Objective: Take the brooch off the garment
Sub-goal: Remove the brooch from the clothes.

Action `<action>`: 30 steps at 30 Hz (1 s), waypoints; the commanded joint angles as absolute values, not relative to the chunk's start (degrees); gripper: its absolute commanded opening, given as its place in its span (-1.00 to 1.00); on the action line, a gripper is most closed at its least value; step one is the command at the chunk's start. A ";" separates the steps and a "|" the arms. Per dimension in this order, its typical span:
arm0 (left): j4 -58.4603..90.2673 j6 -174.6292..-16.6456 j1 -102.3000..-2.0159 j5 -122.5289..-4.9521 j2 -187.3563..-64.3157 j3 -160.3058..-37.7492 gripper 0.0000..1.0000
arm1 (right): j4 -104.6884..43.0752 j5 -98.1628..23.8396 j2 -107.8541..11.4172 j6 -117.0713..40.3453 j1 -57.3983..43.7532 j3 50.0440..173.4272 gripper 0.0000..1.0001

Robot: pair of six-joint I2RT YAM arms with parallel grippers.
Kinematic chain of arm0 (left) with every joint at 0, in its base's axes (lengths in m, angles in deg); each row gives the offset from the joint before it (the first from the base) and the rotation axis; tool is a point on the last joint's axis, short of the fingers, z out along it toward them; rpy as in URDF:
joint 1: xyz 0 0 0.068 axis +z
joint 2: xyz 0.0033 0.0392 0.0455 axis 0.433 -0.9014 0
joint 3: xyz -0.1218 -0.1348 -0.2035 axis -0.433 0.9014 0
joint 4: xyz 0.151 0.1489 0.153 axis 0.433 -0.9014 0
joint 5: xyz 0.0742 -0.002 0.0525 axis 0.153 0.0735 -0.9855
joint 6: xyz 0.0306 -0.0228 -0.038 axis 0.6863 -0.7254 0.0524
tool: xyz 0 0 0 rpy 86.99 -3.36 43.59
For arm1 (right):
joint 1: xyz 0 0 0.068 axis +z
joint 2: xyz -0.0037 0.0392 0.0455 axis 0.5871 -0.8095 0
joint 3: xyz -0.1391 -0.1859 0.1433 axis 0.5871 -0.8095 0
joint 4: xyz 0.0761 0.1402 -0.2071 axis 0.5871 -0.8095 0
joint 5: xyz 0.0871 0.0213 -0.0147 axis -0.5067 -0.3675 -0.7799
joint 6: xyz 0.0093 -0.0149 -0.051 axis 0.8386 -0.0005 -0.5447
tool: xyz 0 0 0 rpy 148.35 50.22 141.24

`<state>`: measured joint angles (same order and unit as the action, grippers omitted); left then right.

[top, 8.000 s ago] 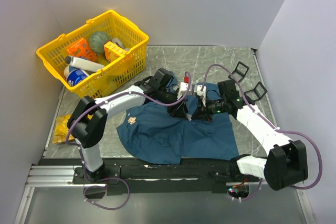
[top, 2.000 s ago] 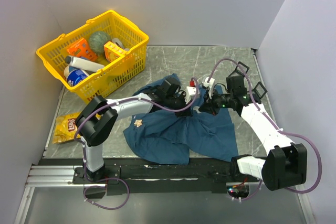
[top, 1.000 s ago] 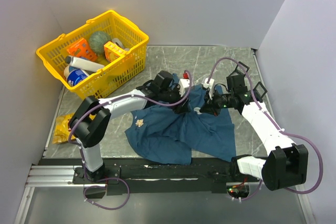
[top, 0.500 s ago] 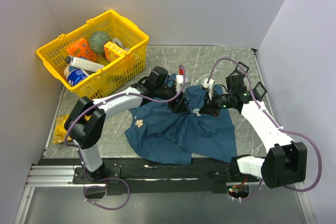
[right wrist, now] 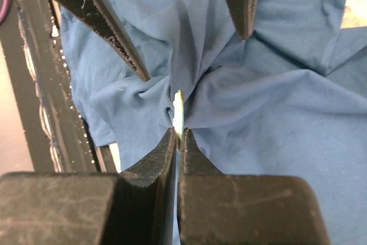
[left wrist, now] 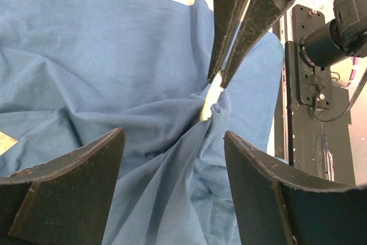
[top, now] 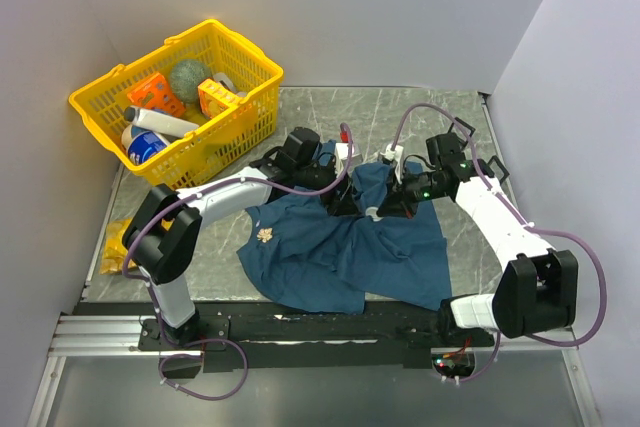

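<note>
The dark blue garment (top: 340, 252) lies wrinkled on the table between the arms. My right gripper (right wrist: 178, 133) is shut on a small pale flat brooch (right wrist: 178, 109), seen edge-on, and the cloth gathers in folds toward it. It also shows in the left wrist view (left wrist: 211, 98), pinched by the right fingers (left wrist: 252, 21). My left gripper (left wrist: 172, 142) is open and empty just above the cloth, facing the brooch. In the top view the left gripper (top: 335, 194) and right gripper (top: 378, 210) meet over the garment's far part. A small gold ornament (top: 264, 236) sits on the garment's left part.
A yellow basket (top: 245, 112) full of groceries stands at the back left. A yellow snack bag (top: 118, 242) lies at the left edge. Two black frames (top: 478, 157) lie at the back right. Walls close in the back and both sides.
The left gripper has moved back a little and now hangs open over the cloth. The right gripper stays shut on the brooch, and the garment has shifted a little.
</note>
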<state>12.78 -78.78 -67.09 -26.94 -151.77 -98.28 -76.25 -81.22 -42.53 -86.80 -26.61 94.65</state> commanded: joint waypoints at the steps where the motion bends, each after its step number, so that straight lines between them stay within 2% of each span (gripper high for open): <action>1: 15.56 -79.13 -67.41 -24.81 -150.36 -97.52 0.51 | -78.11 -83.66 -41.85 -86.84 -26.81 96.48 -1.00; 11: 15.65 -79.49 -67.49 -22.08 -150.63 -97.44 0.53 | -77.67 -88.05 -40.62 -87.36 -29.35 95.17 -1.00; 20: 10.73 -74.04 -67.49 -26.38 -146.77 -96.56 0.54 | -78.37 -90.87 -41.14 -89.03 -31.73 94.46 -1.00; 26: 15.90 -77.37 -67.49 -24.81 -146.31 -95.76 0.56 | -81.10 -92.10 -42.37 -90.79 -31.82 95.60 -1.00; 30: 14.33 -76.42 -67.67 -24.45 -147.20 -96.82 0.56 | -80.83 -93.68 -41.93 -90.97 -32.26 95.25 -1.00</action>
<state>12.76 -76.64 -67.22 -26.11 -148.43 -95.98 -79.36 -89.66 -42.49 -89.47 -31.41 94.38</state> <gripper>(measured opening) 0.779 0.025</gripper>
